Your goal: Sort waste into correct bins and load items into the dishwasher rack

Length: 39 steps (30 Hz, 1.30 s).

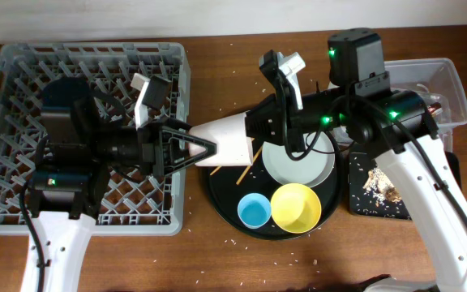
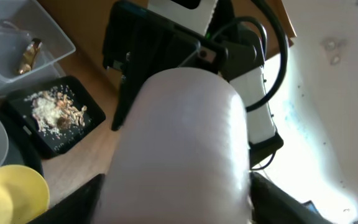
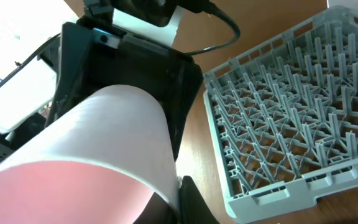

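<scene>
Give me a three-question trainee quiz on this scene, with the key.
1. True or false: the blue cup stands in the dishwasher rack.
2. What lies in the shallow black tray? A) food scraps B) chopsticks C) a tissue
3. Fill in: between the left gripper and the right gripper is the ____ cup.
Key: 1 false; 2 A; 3 pink, the pink cup.
</scene>
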Each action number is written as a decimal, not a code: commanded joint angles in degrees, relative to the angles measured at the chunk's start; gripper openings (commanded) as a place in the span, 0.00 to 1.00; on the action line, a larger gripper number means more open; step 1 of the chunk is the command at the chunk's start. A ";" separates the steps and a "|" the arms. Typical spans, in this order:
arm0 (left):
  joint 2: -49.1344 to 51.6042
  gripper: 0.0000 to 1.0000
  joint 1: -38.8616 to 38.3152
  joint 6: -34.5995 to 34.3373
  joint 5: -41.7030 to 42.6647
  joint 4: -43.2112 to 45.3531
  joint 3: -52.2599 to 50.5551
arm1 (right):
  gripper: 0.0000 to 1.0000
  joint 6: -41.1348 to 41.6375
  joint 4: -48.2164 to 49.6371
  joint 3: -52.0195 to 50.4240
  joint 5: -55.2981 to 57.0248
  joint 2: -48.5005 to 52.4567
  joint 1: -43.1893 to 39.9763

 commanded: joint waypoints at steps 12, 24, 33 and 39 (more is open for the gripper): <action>-0.55 0.50 5.55 12.44 -38.77 -23.26 0.68 | 0.67 15.17 -7.26 1.79 14.84 -2.27 -15.52; 16.50 0.54 39.98 11.93 -84.32 -53.68 7.41 | 0.74 14.99 -22.16 1.68 44.50 -1.51 0.28; 24.26 0.83 39.98 12.00 -82.38 -48.04 7.58 | 0.75 14.99 -22.80 1.68 44.50 -1.51 0.28; 13.20 0.86 30.36 30.77 -60.48 -51.82 18.01 | 0.63 20.41 -14.05 -18.38 44.98 -0.90 4.74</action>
